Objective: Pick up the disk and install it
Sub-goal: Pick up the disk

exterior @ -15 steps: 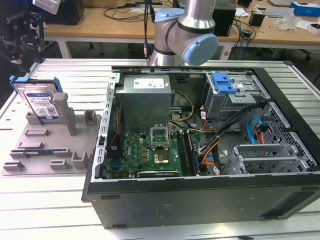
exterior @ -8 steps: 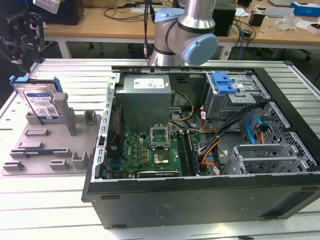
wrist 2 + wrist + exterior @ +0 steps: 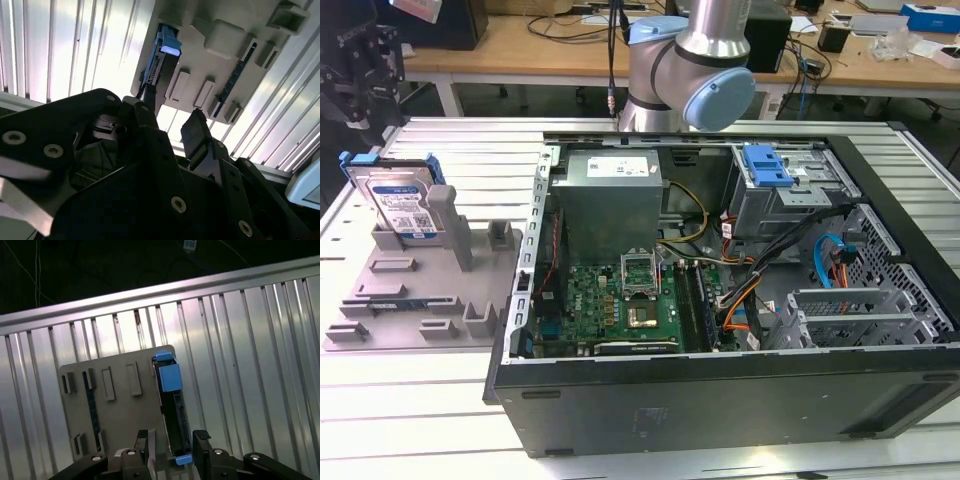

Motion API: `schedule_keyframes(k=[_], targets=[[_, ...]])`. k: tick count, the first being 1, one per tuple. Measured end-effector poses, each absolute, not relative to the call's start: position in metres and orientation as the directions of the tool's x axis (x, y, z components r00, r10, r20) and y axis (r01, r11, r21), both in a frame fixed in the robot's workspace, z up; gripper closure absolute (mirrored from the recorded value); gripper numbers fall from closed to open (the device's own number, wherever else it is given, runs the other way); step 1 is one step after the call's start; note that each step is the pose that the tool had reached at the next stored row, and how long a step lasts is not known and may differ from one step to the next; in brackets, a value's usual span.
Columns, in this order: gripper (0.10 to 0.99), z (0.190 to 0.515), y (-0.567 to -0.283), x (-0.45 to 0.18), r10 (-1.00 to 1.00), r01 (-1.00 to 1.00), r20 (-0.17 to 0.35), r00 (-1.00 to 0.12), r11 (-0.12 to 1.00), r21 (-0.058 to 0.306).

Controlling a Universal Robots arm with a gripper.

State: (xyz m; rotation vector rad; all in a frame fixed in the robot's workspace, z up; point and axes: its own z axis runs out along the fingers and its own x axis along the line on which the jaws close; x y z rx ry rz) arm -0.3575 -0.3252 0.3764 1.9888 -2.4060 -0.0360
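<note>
The disk (image 3: 400, 198), a silver drive with a white-and-blue label in a blue bracket, stands on edge in a slot of the grey fixture (image 3: 420, 295) at the exterior view's left. Both wrist views look down on its thin edge with the blue end tabs (image 3: 169, 377) (image 3: 167, 42). My gripper (image 3: 172, 441) (image 3: 172, 117) hovers above the disk, open, its two black fingers (image 3: 202, 439) apart and lined up to either side of the disk's edge without touching it. The black gripper body (image 3: 360, 65) shows at the upper left of the exterior view.
An open computer case (image 3: 720, 405) lies at the exterior view's right, with a grey power-supply box (image 3: 610, 195), a motherboard (image 3: 620, 300), and a drive cage with a blue clip (image 3: 767, 165). The fixture carries upright grey posts (image 3: 448, 225). Ribbed aluminium table (image 3: 440, 420) lies all around.
</note>
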Motion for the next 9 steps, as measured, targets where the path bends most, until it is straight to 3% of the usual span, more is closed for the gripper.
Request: schedule_keyframes(k=[9], targets=[[0.604,0.374,-0.314,-0.377,-0.987,-0.986,0.000,-0.163,0.163,0.025]])
